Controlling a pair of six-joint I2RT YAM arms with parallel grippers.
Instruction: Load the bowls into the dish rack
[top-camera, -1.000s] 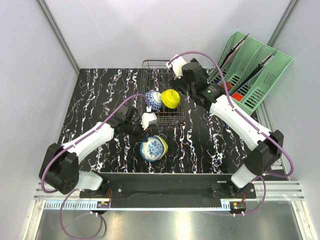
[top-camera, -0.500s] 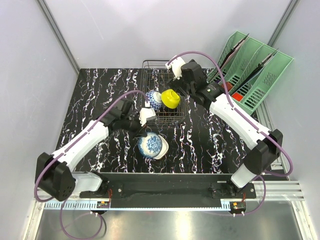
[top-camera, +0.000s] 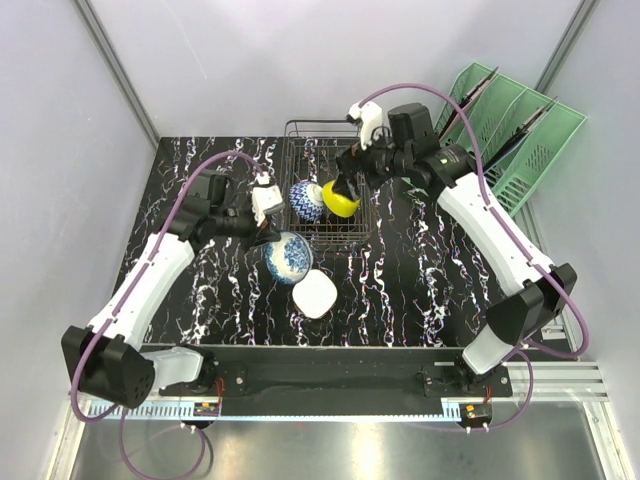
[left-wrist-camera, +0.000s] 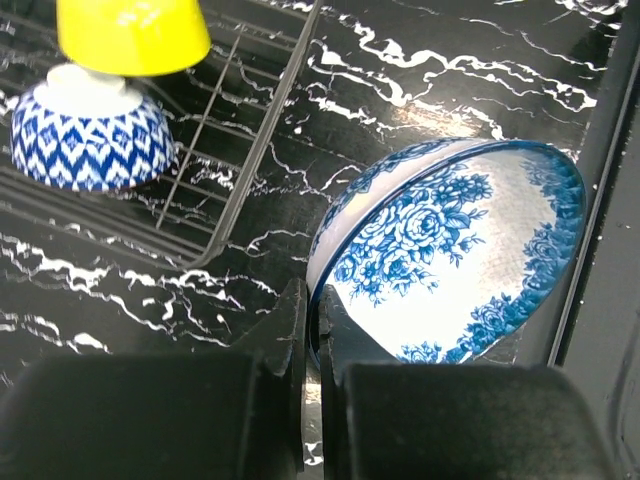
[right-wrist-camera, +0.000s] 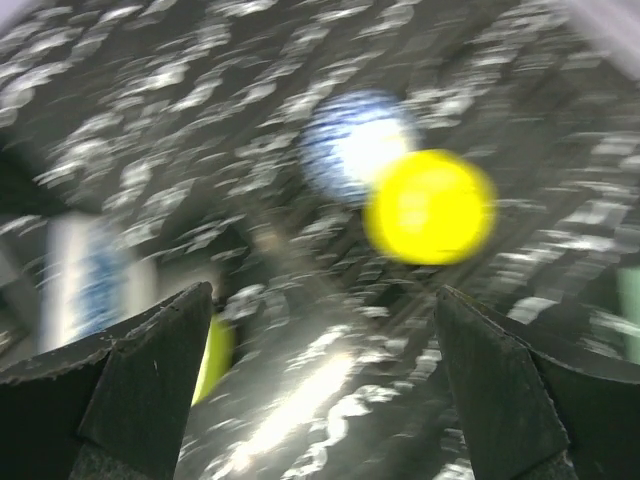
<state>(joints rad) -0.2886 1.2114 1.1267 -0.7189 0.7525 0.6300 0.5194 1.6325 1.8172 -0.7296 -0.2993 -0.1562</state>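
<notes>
Left gripper, jaws clamped on the rim of a round white rice bowl with blue flowers, holds it tilted just beside the dark wire dish rack containing a yellow bowl and a blue zigzag-patterned bowl, right gripper above, jaws wide apart.

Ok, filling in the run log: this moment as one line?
left gripper: shut on floral bowl rim, outside dish rack | right gripper: open over racked yellow bowl | zigzag bowl: racked | white bowl: on table
</notes>
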